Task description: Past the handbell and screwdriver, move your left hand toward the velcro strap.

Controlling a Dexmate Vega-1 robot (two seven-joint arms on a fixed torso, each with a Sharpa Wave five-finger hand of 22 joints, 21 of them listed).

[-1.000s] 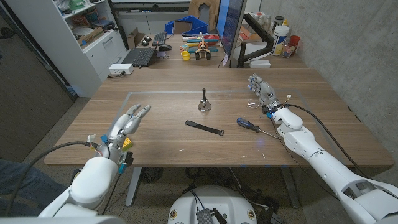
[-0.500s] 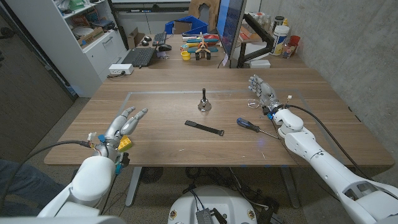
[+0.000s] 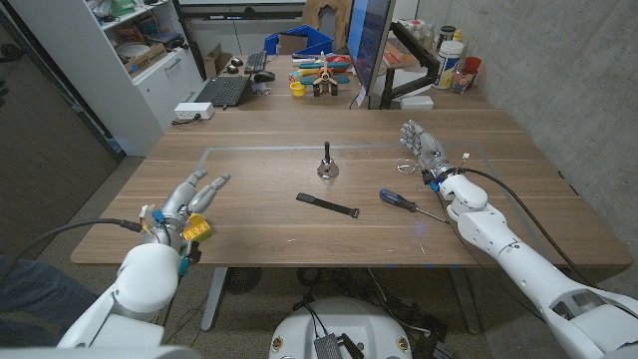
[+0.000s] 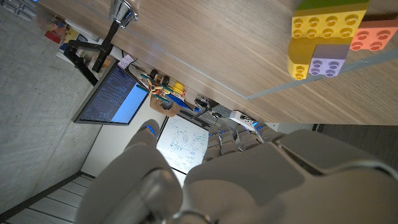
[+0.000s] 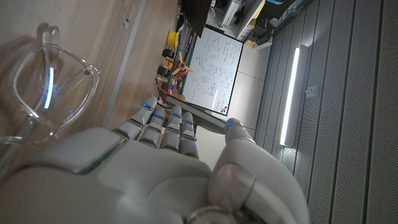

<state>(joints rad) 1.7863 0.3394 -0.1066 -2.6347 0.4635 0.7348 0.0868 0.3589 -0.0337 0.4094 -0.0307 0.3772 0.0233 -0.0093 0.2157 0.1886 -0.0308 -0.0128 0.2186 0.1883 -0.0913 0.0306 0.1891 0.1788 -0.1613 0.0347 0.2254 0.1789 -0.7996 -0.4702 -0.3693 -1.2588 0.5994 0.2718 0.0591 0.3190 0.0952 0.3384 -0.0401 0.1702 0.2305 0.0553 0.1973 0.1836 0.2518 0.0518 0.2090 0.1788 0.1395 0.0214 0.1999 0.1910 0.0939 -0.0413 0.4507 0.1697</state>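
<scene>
Head view: the left hand lies at the near left of the wooden desk, fingers apart and extended toward the middle of the desk, holding nothing; a small block of coloured toy bricks sits just beside its wrist. Well ahead of the fingertips and to their right lies the black velcro strap, flat on the desk with bare wood between it and the hand. Beyond the strap stands the handbell, upright, and to the strap's right lies the screwdriver with a blue handle, its shaft pointing toward the right arm. The right hand stands at the far right of the desk, fingers loosely spread, nothing in its grasp; clear safety glasses lie just beside it. A keyboard, a monitor and assorted clutter occupy a second surface behind the desk. Left wrist view: the back of the left hand appears, the fingers themselves partly in sight beyond it; the toy bricks rest on the desk close by, and the handbell shows at the far end of the wood near the monitor. Right wrist view: the right hand shows its fingers extended side by side with the thumb apart, empty; the safety glasses lie on the desk just beside it.
</scene>
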